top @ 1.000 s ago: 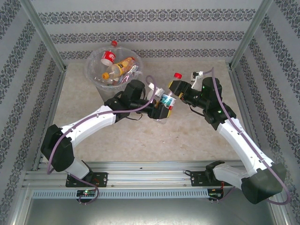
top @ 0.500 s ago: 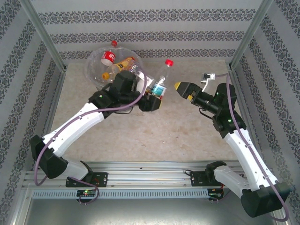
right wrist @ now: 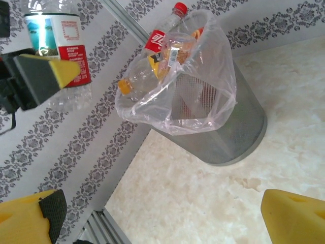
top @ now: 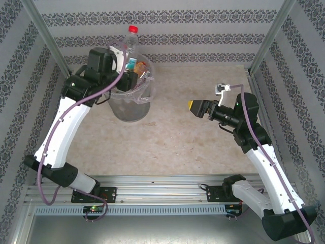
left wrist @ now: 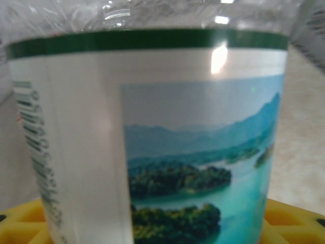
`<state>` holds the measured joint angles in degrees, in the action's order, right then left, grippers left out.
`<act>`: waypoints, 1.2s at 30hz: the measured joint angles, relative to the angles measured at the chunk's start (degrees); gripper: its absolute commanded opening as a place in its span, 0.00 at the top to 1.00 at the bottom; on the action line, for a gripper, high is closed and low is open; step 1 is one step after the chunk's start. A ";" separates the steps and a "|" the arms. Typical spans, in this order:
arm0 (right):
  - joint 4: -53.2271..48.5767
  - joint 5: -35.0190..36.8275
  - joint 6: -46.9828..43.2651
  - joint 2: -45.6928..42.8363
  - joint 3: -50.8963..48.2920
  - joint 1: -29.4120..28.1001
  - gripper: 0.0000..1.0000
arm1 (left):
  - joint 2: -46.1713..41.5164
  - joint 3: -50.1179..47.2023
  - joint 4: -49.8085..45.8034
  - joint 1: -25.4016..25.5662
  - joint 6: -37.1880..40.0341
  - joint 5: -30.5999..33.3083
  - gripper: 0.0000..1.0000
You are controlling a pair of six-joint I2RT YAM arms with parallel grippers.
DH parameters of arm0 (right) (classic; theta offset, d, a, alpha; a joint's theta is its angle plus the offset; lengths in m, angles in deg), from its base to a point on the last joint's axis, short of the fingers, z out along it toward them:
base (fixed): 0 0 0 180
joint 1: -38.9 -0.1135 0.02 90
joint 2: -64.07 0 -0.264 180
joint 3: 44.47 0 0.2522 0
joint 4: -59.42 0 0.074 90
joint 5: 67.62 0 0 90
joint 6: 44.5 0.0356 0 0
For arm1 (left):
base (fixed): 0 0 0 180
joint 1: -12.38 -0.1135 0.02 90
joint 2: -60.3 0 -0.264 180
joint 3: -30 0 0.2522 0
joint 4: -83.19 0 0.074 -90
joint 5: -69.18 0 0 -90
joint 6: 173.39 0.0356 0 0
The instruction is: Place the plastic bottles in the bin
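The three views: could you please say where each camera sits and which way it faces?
Top external: above and behind the robot, looking down at the table; both arms show, the left hand holding a bottle by the bin.
Left wrist: on the left arm, facing that bottle's label close up; yellow fingers at the bottom.
Right wrist: on the right arm, facing the bin across the table; yellow fingers in the bottom corners.
Shared: top and right wrist both show bin and bottle.

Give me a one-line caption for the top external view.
Left gripper holds a red-capped bottle over the bin; right gripper hangs open above the table.
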<state>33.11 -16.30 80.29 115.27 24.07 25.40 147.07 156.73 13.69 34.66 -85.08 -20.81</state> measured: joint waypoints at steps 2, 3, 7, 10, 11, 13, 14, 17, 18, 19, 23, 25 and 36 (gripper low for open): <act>-1.07 0.00 -0.94 -0.15 0.13 0.00 0.02 | 2.40 2.32 -2.67 -2.84 0.04 1.57 0.36; -1.51 0.00 -1.29 -0.17 0.24 0.00 0.02 | 3.54 3.17 -3.72 -3.96 0.04 2.10 0.36; -2.99 0.02 -2.56 -0.28 0.57 0.00 0.02 | 9.20 7.61 -8.46 -8.22 0.04 4.46 0.35; -3.67 0.09 -3.43 -0.28 0.68 0.00 0.02 | 12.46 9.84 -10.62 -10.23 0.17 5.03 0.33; -4.00 0.13 -3.67 -0.28 0.68 0.00 0.02 | 13.27 10.38 -11.26 -10.78 0.33 5.01 0.33; -4.55 0.26 -3.85 -0.28 0.68 0.00 0.02 | 14.38 11.23 -12.17 -11.26 0.94 5.16 0.32; -4.83 0.28 -3.96 -0.28 0.68 0.00 0.02 | 14.82 11.69 -12.52 -11.43 1.31 5.44 0.32; -5.22 0.33 -4.31 -0.26 0.68 0.00 0.02 | 15.72 13.11 -13.55 -11.63 1.95 6.71 0.32; -5.31 0.42 -4.39 -0.26 0.68 0.00 0.02 | 15.87 13.51 -13.73 -11.91 2.01 6.73 0.32; -5.35 0.46 -4.55 -0.26 0.70 0.00 0.02 | 15.91 13.86 -13.97 -12.31 2.14 6.71 0.32; -5.51 0.52 -4.81 -0.20 0.70 0.00 0.02 | 16.46 15.87 -14.99 -14.53 2.45 6.67 0.32; -5.51 0.63 -4.81 -0.04 0.72 0.00 0.02 | 16.96 16.70 -15.04 -15.28 2.64 6.45 0.31; -6.05 1.22 -5.09 0.35 0.72 0.00 0.02 | 24.20 22.82 -16.35 -16.33 3.04 5.81 0.28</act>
<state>27.05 -15.07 75.20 115.62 24.79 25.40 171.26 179.54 -2.66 18.34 -82.04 -14.99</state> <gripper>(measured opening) 0.982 0.708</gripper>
